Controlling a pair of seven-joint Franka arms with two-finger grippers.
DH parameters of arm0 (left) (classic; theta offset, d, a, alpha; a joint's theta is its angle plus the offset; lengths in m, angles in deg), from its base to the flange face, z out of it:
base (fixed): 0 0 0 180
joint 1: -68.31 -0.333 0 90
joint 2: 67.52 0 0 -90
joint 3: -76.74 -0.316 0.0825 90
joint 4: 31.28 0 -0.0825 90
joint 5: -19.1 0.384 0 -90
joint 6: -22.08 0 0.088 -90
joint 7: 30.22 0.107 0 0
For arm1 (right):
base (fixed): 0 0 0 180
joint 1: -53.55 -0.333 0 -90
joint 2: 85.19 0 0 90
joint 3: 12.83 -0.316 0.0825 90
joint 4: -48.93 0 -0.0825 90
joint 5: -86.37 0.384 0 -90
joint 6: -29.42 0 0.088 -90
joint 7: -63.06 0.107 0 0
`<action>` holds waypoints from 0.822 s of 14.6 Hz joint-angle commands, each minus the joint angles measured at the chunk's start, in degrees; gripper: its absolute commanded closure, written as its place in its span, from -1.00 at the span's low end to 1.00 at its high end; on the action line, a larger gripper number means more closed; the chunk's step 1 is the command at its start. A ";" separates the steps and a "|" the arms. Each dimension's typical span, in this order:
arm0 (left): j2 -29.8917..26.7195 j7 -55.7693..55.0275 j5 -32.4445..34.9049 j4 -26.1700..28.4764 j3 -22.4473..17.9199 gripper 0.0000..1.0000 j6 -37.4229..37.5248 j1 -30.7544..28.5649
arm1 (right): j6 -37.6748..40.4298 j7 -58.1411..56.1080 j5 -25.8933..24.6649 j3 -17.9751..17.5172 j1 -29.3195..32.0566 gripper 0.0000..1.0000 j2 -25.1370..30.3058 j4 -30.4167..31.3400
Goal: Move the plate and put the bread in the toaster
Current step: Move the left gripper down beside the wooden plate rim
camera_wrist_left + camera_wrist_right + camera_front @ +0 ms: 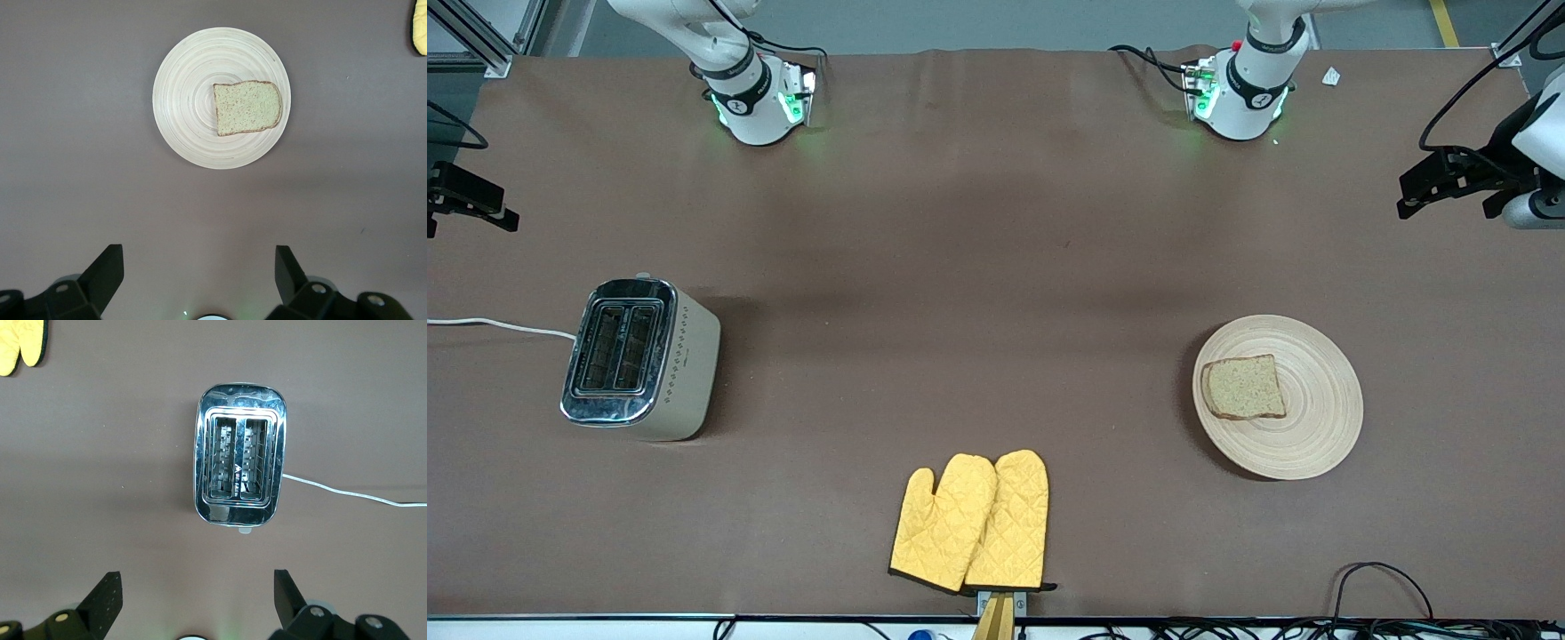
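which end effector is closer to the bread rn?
Left. Left end effector hangs open above the table near the plate holding the bread; right end effector is open by the toaster.

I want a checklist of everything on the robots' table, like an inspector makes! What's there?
Surface: brown table, with a smooth top.
Job's things: bread lies flat on the plate, toward the left arm's end. Toaster stands toward the right arm's end, both slots empty.
Clutter: two yellow oven mitts, overlapping, nearer the front camera than the toaster and the plate.
Grippers: left gripper open, up over bare table beside the plate; right gripper open, up over bare table beside the toaster. Both arms wait.
Cables: white cord runs from the toaster off the table's edge.
Surroundings: black cables along the edge nearest the front camera.
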 commanded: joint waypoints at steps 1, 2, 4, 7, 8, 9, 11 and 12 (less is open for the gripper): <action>0.63 0.17 1.11 -1.29 0.03 -1.00 0.30 -0.02 | -0.27 -0.02 0.97 -0.46 1.14 -1.00 1.47 1.80; 0.63 0.09 1.02 -1.38 -0.06 -1.00 0.30 -0.03 | -0.18 -0.02 0.97 -0.54 0.97 -1.00 1.47 1.80; 1.15 0.35 0.93 -1.38 -0.06 -1.00 0.30 -0.03 | 0.17 -0.02 0.97 -0.72 0.79 -1.00 1.47 1.80; 4.13 0.44 0.32 -5.23 -0.50 -1.00 0.30 -0.55 | 0.17 -0.02 0.97 -0.72 0.71 -1.00 1.47 1.80; 5.01 0.70 -0.20 -6.12 -0.93 -1.00 0.30 -1.34 | 0.17 -0.02 0.97 -0.72 0.70 -1.00 1.47 1.80; 5.46 0.79 -1.78 -6.13 -1.11 -1.00 0.30 -2.47 | 0.17 -0.02 0.97 -0.72 0.79 -1.00 1.47 1.80; 7.12 0.79 -4.94 -6.13 -1.11 -1.00 -0.05 -4.67 | 0.17 -0.02 0.97 -0.72 0.88 -1.00 1.47 1.80; 7.74 0.79 -6.35 -6.13 -1.11 -1.00 -0.58 -6.16 | 0.17 -0.02 1.06 -0.72 0.88 -1.00 1.47 1.80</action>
